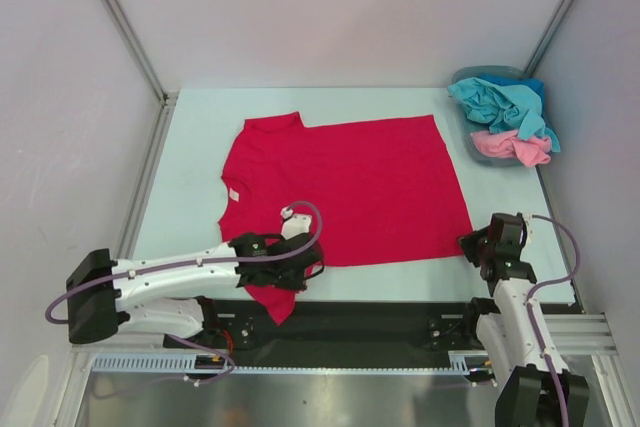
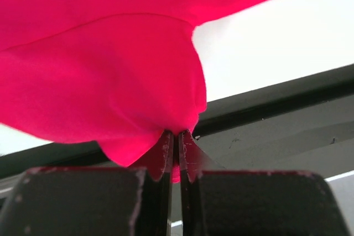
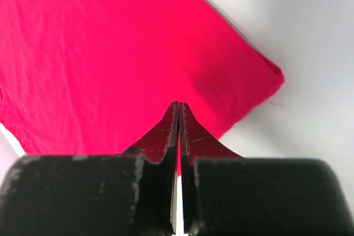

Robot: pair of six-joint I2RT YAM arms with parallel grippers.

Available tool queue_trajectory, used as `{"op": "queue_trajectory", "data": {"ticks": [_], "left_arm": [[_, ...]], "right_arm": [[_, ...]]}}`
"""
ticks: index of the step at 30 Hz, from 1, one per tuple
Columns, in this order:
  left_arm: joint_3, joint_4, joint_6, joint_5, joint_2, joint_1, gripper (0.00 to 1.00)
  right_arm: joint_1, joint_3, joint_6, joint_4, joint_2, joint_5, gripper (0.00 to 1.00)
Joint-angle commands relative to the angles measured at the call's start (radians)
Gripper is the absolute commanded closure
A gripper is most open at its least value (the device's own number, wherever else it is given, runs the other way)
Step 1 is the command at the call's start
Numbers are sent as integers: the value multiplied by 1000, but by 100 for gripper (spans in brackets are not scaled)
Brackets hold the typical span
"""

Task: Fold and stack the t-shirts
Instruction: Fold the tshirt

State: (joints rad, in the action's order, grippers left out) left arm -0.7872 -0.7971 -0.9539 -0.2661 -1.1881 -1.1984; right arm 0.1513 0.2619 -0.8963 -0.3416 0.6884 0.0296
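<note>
Red t-shirt (image 1: 350,182) flat on surface (image 1: 190,147), left end effector (image 2: 177,135) pinching its sleeve, right end effector (image 3: 178,106) shut just above its hem corner

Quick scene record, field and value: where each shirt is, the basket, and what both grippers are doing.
red t-shirt: spread flat on the table, not folded
left gripper: shut on the red t-shirt's near sleeve, the cloth bunched and lifted
right gripper: shut at the red t-shirt's near hem corner, holding nothing
teal t-shirt: crumpled in the basket
pink t-shirt: crumpled in the basket, on the near side of the teal one
basket position: far right corner of the table
folded stack: none yet
</note>
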Motion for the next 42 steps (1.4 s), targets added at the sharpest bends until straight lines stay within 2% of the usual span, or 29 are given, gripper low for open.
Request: {"op": "queue_trajectory", "data": {"ticks": [1,9,14,17,18,21,32,42], "left_arm": [[-56,-86,-58,-68,36,-4,100],[-124,-209,-137,-191,13,0,100],[-162,-217,-123,-197,1,11,100],[-158,-214,-120,-190,1,11,100],[-155,-212,-120,-186,-4,11,99],[-132,-198,-121,-173,-4,11,100],[-119,-139,-85,-148,-18,11,100],[-86,-79,-46,-98,1,16,100]], "right_arm": [[4,65,17,30,32,16,100],[4,146,3,90,138,33,100],[4,180,26,63,129,38,100],[5,181,36,17,106,32,73],[5,181,31,-2,91,27,44],[8,174,20,-72,50,-2,23],[14,108,-16,-264,-104,-10,23],[30,-3,-61,-200,-136,78,23]]}}
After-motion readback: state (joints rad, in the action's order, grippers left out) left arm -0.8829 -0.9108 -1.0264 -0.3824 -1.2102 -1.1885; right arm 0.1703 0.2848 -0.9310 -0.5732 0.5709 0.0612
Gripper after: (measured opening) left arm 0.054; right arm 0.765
